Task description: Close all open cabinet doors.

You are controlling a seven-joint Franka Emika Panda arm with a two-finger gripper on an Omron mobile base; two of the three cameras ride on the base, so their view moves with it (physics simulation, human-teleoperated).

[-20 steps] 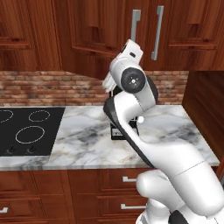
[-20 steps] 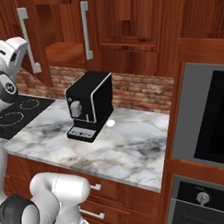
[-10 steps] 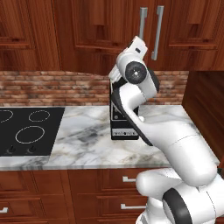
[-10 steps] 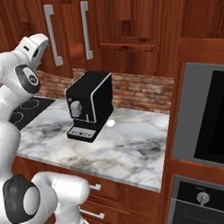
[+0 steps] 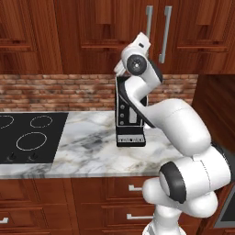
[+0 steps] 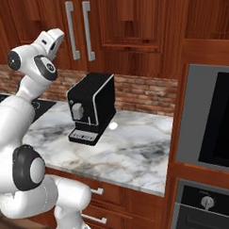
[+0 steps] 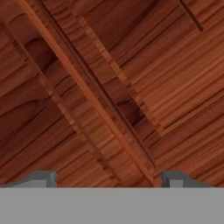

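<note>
- Two tall reddish-brown wooden cabinet doors (image 5: 137, 32) with raised panels sit up top. In the left base view both look flush with the doors around them, and their long silver-grey bar handles (image 5: 149, 25) stand side by side just right of centre.
- Far left on the marble bench (image 5: 87, 147) there's a black glass cooktop (image 5: 27, 140) with white ring markings, with a red brick backsplash (image 5: 55, 92) behind it.
- Moving right, a boxy black coffee machine (image 6: 90, 108) stands on the bench, right under those two handles.
- The arm's white gripper (image 7: 109, 181) is raised in front of the upper doors, just left of the handles. In the hand view its two grey tips stand well apart with nothing between them, so I'd call it open and empty. Past the tips all you get is wood grain and panel moulding, very close up.
- Far right in the right base view there's a dark built-in wall oven (image 6: 215, 121) set in a tall wood column.
- Progress-wise, I can't spot any upper door hanging ajar in these shots. My guess is the job's basically done here, unless something's open outside what the cameras cover.
</note>
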